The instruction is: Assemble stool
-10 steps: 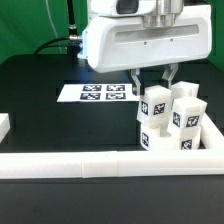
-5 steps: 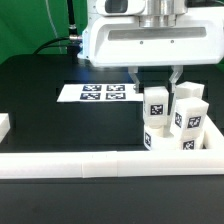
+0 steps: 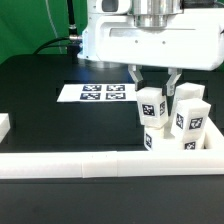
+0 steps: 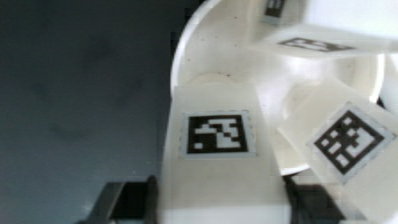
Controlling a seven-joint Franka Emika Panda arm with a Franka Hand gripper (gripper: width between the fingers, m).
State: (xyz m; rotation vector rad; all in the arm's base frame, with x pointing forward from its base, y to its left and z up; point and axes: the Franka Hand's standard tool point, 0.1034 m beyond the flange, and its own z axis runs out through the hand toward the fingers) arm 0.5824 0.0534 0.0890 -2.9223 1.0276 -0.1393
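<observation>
In the exterior view my gripper (image 3: pixel 153 84) is shut on a white stool leg (image 3: pixel 151 108) with black-and-white tags and holds it upright, a little tilted, just above the round white seat (image 3: pixel 150 141) at the exterior view's right. Two more tagged legs (image 3: pixel 190 118) stand close beside it on the seat side. In the wrist view the held leg (image 4: pixel 217 135) fills the middle between my dark fingers (image 4: pixel 128 196). A second leg (image 4: pixel 352 138) is right beside it, a third leg's tag (image 4: pixel 313 44) lies farther off, and the seat's curved edge (image 4: pixel 210 55) lies beyond.
A long white rail (image 3: pixel 90 164) runs along the front of the black table. The marker board (image 3: pixel 100 93) lies flat to the exterior view's left of the gripper. A small white block (image 3: pixel 4 125) sits at the left edge.
My gripper has turned with the leg in it; the leg has tilted slightly away from the other two legs.
</observation>
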